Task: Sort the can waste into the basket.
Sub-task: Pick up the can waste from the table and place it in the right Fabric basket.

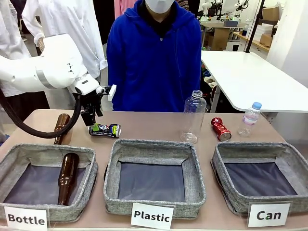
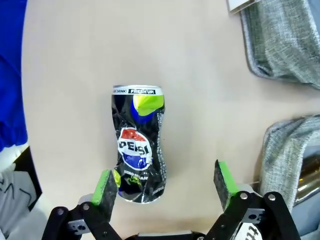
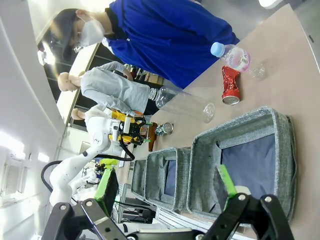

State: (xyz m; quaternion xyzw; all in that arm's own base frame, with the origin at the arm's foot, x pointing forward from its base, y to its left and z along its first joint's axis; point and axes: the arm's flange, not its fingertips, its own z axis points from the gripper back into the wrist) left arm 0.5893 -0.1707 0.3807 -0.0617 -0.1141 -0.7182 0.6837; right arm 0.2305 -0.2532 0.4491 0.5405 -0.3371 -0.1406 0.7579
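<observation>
While the left gripper (image 1: 91, 118) hangs spread over the dark can (image 1: 107, 130) by the far edge of the table (image 1: 154, 122), best handling: centre can between pads (image 2: 106, 186), then close.

In the middle of the left wrist frame I'm seeing the dark can (image 2: 137, 145) showing crumpled thin metal under glossy print, lying on a smooth, matt tan tabletop (image 2: 200, 75). Right of centre in the front frame, the red can (image 1: 221, 129) is gleaming as shiny dented metal. At lower right the basket (image 1: 255, 150) is showing rough grey woven cloth, its card (image 1: 268, 214) matt white paper.
</observation>
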